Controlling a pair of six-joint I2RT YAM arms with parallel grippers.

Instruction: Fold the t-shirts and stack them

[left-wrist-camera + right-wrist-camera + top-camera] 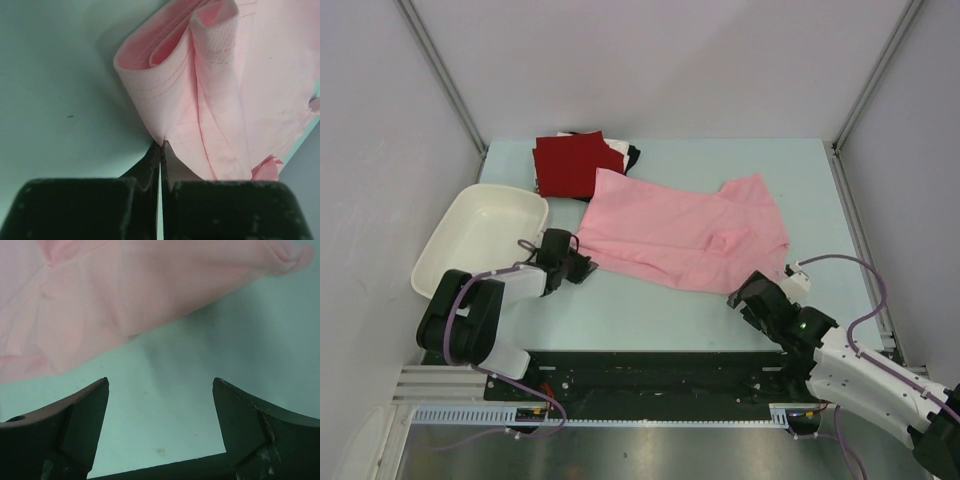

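Observation:
A light pink t-shirt (680,235) lies spread and rumpled across the middle of the table. My left gripper (584,263) is at its near left corner. In the left wrist view the gripper (161,145) is shut on a folded edge of the pink cloth (225,90). My right gripper (748,300) is open and empty just in front of the shirt's near right edge. In the right wrist view the gripper (160,385) is over bare table, with the pink cloth (125,285) beyond its tips. A folded dark red t-shirt (570,165) lies on white (617,146) and black (633,155) ones at the back left.
A white plastic tub (480,235) stands at the left edge, close beside my left arm. The pale green table (650,315) shows between the shirt and the arm bases. Grey walls close in the back and sides.

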